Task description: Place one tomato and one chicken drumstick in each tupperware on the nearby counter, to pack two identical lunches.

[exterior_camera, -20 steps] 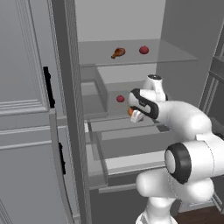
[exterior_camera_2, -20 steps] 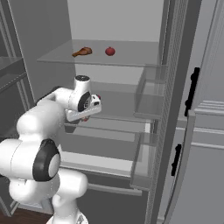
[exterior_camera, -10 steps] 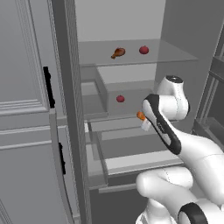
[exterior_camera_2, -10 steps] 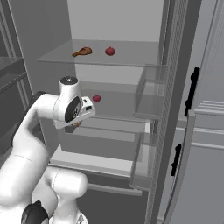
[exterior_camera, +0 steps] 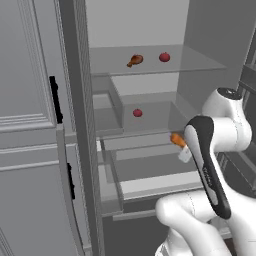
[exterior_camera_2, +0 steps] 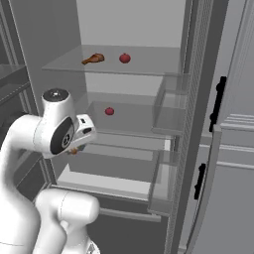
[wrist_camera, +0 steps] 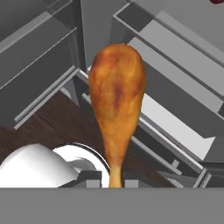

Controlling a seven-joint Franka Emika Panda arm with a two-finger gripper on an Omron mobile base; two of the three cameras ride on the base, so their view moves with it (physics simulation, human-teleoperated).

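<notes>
Two drumsticks and two tomatoes show, all at an open fridge (exterior_camera: 150,30). Its door (exterior_camera_2: 233,163) stands swung out at the right of the right base view. Inside, the top glass shelf (exterior_camera: 150,62) carries one drumstick (exterior_camera: 134,60) with a tomato (exterior_camera: 164,57) near it, apart. On the shelf below (exterior_camera_2: 126,119) sits the second tomato (exterior_camera_2: 109,111), alone. In front of the fridge's lower drawers (exterior_camera: 150,172), the arm (exterior_camera: 207,170) holds the other drumstick (wrist_camera: 116,96) in the air. The gripper (wrist_camera: 109,180) is clamped on its thin bone end, with the fat end pointing away from the hand, over the drawers and dark wood floor (wrist_camera: 48,122).
</notes>
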